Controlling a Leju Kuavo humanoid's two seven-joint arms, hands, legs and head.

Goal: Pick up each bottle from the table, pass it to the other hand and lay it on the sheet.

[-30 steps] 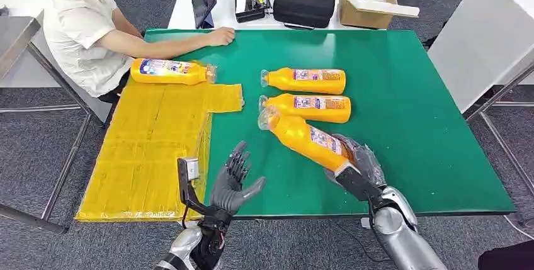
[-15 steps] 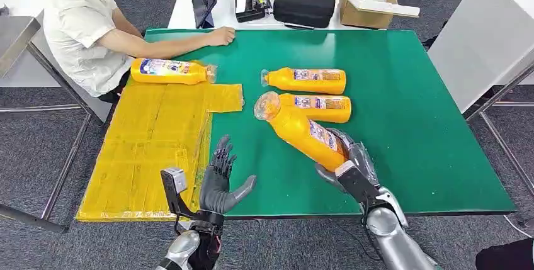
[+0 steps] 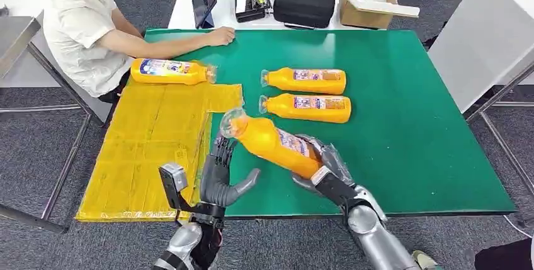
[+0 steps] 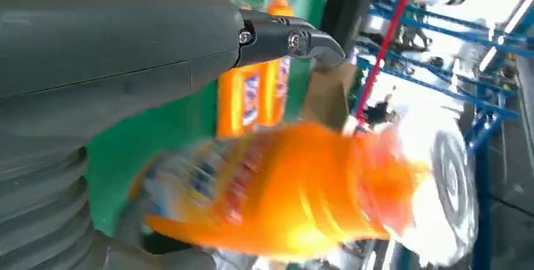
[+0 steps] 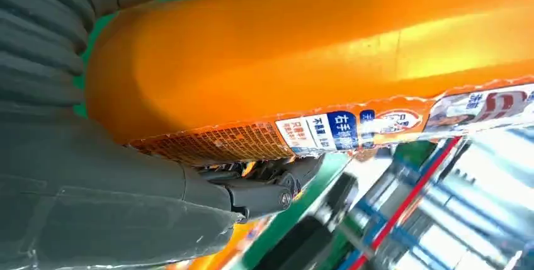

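Holding an orange bottle (image 3: 272,144) in the right robot hand (image 3: 321,163), cap toward the spread, empty left robot hand (image 3: 220,175).
Label print blurred, unreadable; contents orange.

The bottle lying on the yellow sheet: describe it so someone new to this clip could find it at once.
Start at the green table and look to the yellow sheet draped over its left side. The bottle on the sheet lies at the far end, near the seated person's arm. Unlike the two bottles on bare green and the one in the robot's right hand, it rests on yellow.
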